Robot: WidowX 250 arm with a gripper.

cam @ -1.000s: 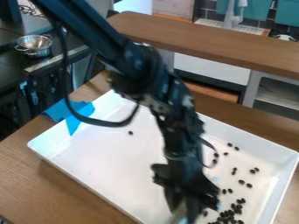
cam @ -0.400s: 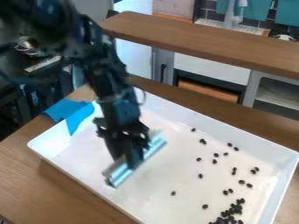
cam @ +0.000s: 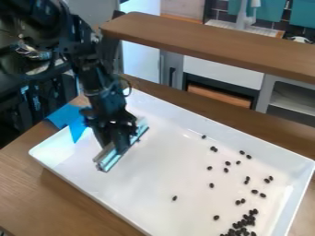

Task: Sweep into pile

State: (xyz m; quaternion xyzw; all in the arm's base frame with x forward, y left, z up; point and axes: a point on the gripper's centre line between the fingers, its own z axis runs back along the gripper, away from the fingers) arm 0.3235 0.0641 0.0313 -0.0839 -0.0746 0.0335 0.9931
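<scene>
"Inside the white tray (cam: 98,177), toward its left end, which tool is occupying the work position?"

"A long, straight-edged sweeping tool (cam: 109,160) is sitting slantwise over the tray's left part. The black gripper (cam: 120,144) is hanging above that same part of the tray, and its fingers are closing around the tool in a pinch."

"Where are the dark beans (cam: 243,223) lying?"

"Most are occupying the tray's right half. The densest group is crowding near the tray's lower right corner; loose units are scattering above and to the left of that group. One single bean (cam: 175,198) is lying apart, nearer the tray's middle."

"And the surroundings?"

"A blue sheet (cam: 64,115) is draping over the tray's left corner. A wooden table (cam: 67,200) is supporting the tray, and a wooden ledge (cam: 215,40) is running behind it."
</scene>
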